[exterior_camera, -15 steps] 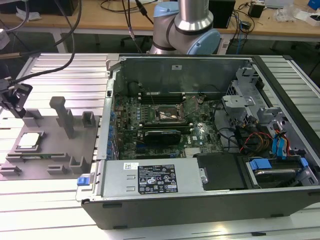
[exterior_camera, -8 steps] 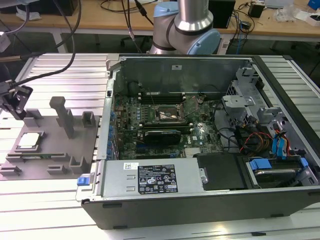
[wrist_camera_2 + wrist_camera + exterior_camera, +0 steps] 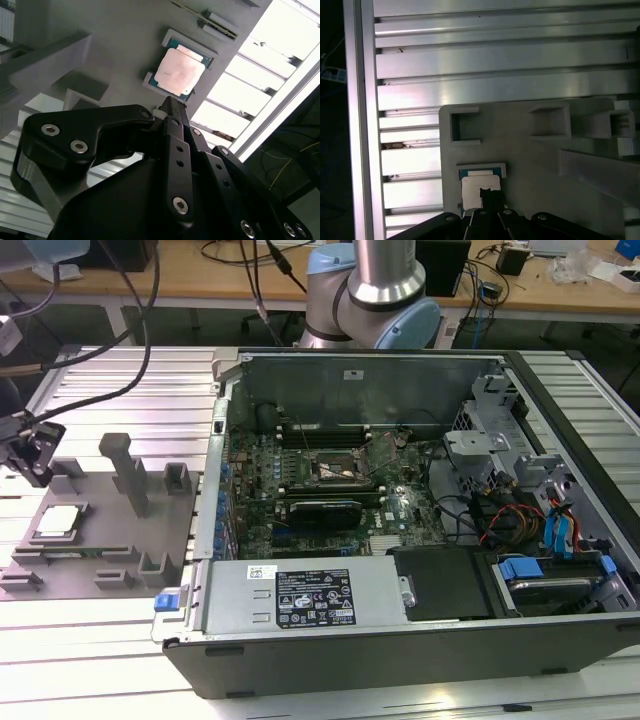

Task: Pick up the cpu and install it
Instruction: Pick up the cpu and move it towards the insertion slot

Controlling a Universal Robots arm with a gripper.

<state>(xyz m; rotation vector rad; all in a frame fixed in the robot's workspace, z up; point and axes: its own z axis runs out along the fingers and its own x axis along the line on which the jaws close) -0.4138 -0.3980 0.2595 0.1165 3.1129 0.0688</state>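
The cpu (image 3: 57,521), a flat square chip with a silvery lid, lies in a shallow pocket of the grey fixture plate (image 3: 110,540) at the exterior view's left. My black gripper (image 3: 28,453) hangs above the plate's left end, a short way over the cpu and apart from it. In both wrist views the fingertips meet in one narrow point aimed at the cpu (image 3: 179,74) (image 3: 479,186), the gripper (image 3: 167,106) (image 3: 488,194) shut with nothing between its fingers. The black socket (image 3: 335,472) sits on the motherboard inside the open computer case (image 3: 300,595).
Grey upright blocks (image 3: 128,472) rise from the fixture plate beside the cpu. The ribbed aluminium table (image 3: 120,390) runs under everything. Black cables (image 3: 140,330) hang over its far left. Drive bays and wiring (image 3: 545,530) fill the case's right side.
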